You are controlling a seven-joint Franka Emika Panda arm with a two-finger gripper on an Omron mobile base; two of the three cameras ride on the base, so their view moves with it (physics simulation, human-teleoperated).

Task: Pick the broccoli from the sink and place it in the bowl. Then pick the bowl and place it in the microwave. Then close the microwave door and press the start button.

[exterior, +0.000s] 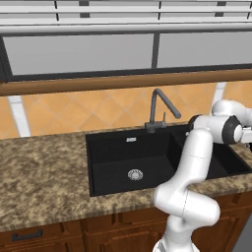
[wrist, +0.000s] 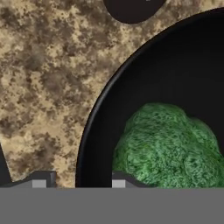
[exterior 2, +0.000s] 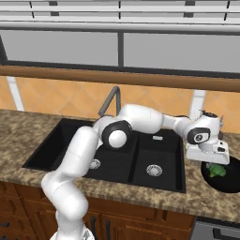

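The broccoli (wrist: 168, 144), a bumpy green lump, lies inside the black bowl (wrist: 94, 127). The bowl (exterior 2: 230, 186) stands on the speckled counter to the right of the sink (exterior 2: 154, 150). My gripper (wrist: 81, 181) hangs low over the bowl's near rim and is open. One fingertip is outside the rim over the counter and the other is inside, next to the broccoli (exterior 2: 216, 171). A gap shows on each side of the rim. In the right base view the gripper (exterior 2: 211, 161) points down at the bowl's left edge. The microwave and its door are out of view.
The black double-basin sink (exterior: 123, 152) with its grey faucet (exterior: 157, 106) sits in the brown granite counter (exterior: 39, 172). A tiled wall and a window run behind it. A dark round patch (wrist: 133, 8) lies on the counter beyond the bowl. Wooden cabinets (exterior: 98, 234) run below.
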